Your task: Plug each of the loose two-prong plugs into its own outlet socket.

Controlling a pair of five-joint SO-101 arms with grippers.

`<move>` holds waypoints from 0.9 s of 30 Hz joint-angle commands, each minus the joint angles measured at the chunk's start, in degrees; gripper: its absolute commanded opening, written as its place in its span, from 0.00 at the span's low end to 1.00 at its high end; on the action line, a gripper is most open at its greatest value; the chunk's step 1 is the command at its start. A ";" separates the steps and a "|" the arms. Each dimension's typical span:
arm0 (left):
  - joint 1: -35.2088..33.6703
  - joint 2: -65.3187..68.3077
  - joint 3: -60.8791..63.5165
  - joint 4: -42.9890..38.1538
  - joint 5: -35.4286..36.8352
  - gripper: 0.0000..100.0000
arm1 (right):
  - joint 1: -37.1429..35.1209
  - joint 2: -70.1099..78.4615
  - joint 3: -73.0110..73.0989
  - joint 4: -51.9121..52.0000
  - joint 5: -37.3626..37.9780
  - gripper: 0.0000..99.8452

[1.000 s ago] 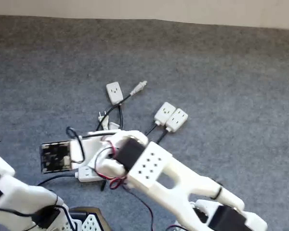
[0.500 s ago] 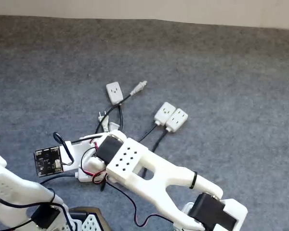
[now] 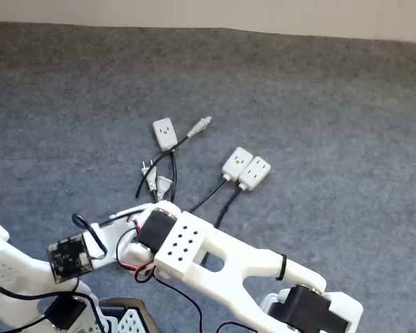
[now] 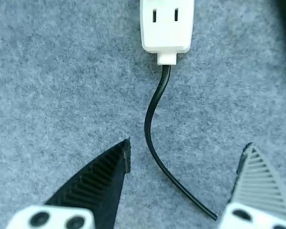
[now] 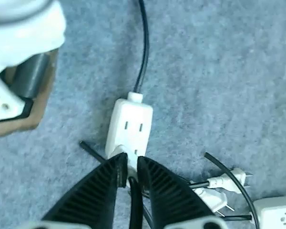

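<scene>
My right gripper (image 5: 128,162) is shut on a white plug whose black cord runs back between the fingers. The plug meets the near end of a white outlet (image 5: 129,126); I cannot tell if its prongs are seated. My left gripper (image 4: 187,145) hangs open above the carpet, straddling the black cord (image 4: 155,119) of another white outlet (image 4: 167,24). Two loose two-prong plugs (image 3: 156,177) lie mid-carpet, the same plugs (image 5: 224,188) appearing beside my right gripper. Three more outlets (image 3: 165,133), (image 3: 236,163), (image 3: 254,173) lie farther back. The right arm (image 3: 194,246) covers its own gripper from above.
A grey plug (image 3: 201,126) lies past the far outlet. Part of the left arm stands close beyond the right gripper's outlet. Black cords (image 3: 218,194) cross the carpet between the outlets and the arms. Bare grey carpet (image 3: 333,104) spreads to the back and right.
The right arm's wrist has swung toward the near left, its camera board sliding down-left. The outlet that showed beneath the wrist a second ago is now covered by it.
</scene>
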 commanded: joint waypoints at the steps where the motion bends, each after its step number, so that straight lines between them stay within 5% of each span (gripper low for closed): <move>1: 0.92 -0.48 -1.98 -0.26 -0.53 0.35 | -1.10 -2.42 0.75 -0.75 3.34 0.01; 27: 0.92 -0.48 0.13 -0.62 -0.62 0.35 | -1.98 3.12 0.48 -2.68 6.77 0.01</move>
